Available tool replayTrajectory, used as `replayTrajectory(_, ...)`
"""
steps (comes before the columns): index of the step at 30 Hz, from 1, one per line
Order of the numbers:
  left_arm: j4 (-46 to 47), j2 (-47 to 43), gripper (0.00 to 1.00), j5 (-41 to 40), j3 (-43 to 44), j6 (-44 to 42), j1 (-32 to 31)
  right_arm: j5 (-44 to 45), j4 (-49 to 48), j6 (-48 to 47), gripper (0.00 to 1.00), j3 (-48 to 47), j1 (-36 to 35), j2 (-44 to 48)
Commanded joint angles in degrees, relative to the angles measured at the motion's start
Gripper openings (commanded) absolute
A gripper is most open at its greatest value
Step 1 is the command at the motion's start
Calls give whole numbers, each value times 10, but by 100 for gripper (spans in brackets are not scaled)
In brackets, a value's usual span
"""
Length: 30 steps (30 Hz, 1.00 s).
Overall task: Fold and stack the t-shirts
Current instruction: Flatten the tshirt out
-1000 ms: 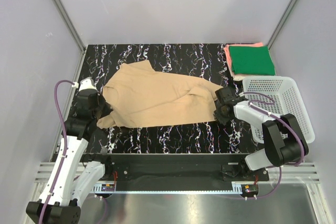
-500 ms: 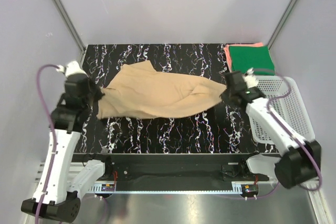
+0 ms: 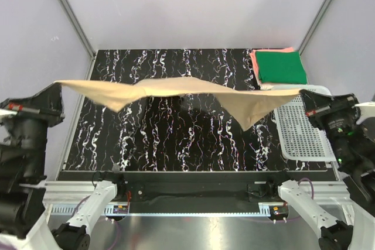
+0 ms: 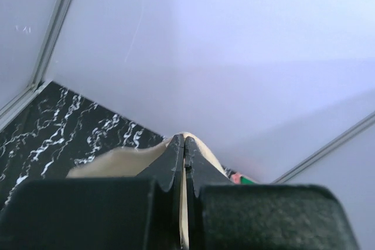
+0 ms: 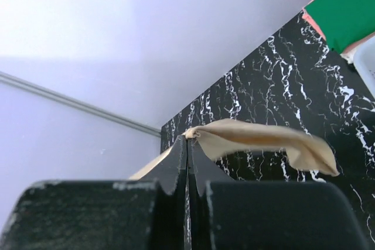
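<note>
The black marbled tabletop (image 3: 176,144) now lies bare under the tan t-shirt (image 3: 176,88), and that is the change. A second ago the shirt lay rumpled on the surface with both arms low at its ends. Now it is lifted clear and drawn out into a long, shallow band across the whole width, from the left edge to over the white mesh basket (image 3: 299,139) on the right. One loose flap hangs down right of the middle and a smaller one sags on the left, so the cloth is taut along its upper edge only. At the far right corner the dark green t-shirt (image 3: 282,67) sits folded on top of the coral-pink t-shirt (image 3: 255,62), whose edge shows at the side. By this I judge that at least three are finished, with a cream one under those two, and the tan one is the last. The left pincer (image 4: 184,141) is pressed together with a strip of tan cloth caught between its fingers, and the right pincer (image 5: 187,139) is likewise clamped on the opposite end. This looks like a shake-out before the shirt is laid flat, so folding proper has not begun. The hanging flap could tuck under as the shirt comes down.
</note>
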<state>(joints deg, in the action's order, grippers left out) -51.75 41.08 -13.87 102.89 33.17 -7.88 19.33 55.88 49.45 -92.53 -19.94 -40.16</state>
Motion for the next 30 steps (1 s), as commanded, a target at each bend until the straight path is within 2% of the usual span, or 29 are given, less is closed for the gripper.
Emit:
replayTrajectory(1, -28, 2, 0, 5, 13, 23, -8, -34, 36, 7, 0, -8, -3, -23)
replayTrajectory(6, -24, 56, 0, -6, 4, 9, -8, -48, -57, -38, 0, 15, -3, -90)
replayTrajectory(9, -5, 118, 0, -46, -6, -27, -8, -45, -124, -76, 0, 16, -3, -172)
replayTrajectory(11, 29, 169, 0, -80, -10, -49, -7, -33, -146, -100, 0, -18, -2, -259)
replayTrajectory(14, 133, 231, 0, -132, -6, -61, 0, -44, -204, -120, 0, -88, 12, -372)
replayTrajectory(16, 168, 309, 0, -157, 40, -61, 10, -51, -225, -131, 0, -149, 23, -457)
replayTrajectory(17, 169, 339, 0, -164, 111, -60, 14, -53, -226, -145, 0, -222, 26, -486)
replayTrajectory(19, 162, 428, 0, -170, 193, -62, 30, -66, -223, -159, 0, -294, 39, -556)
replayTrajectory(20, 156, 456, 0, -170, 274, -59, 36, -75, -220, -170, 0, -363, 42, -576)
replayTrajectory(21, 153, 491, 0, -143, 309, -58, 49, -81, -200, -174, 0, -400, 48, -609)
replayTrajectory(22, 166, 489, 0, -122, 328, -57, 57, -85, -182, -177, 0, -441, 53, -625)
replayTrajectory(23, 189, 474, 0, -111, 292, -45, 64, -97, -161, -189, 0, -521, 59, -640)
replayTrajectory(26, 196, 433, 0, -91, 282, -32, 95, -104, -110, -212, 0, -598, 61, -657)
replayTrajectory(28, 196, 401, 0, -90, 271, -31, 105, -108, -106, -214, 0, -579, 61, -626)
replayTrajectory(30, 198, 381, 0, -67, 256, -31, 109, -118, -112, -206, 0, -522, 62, -600)
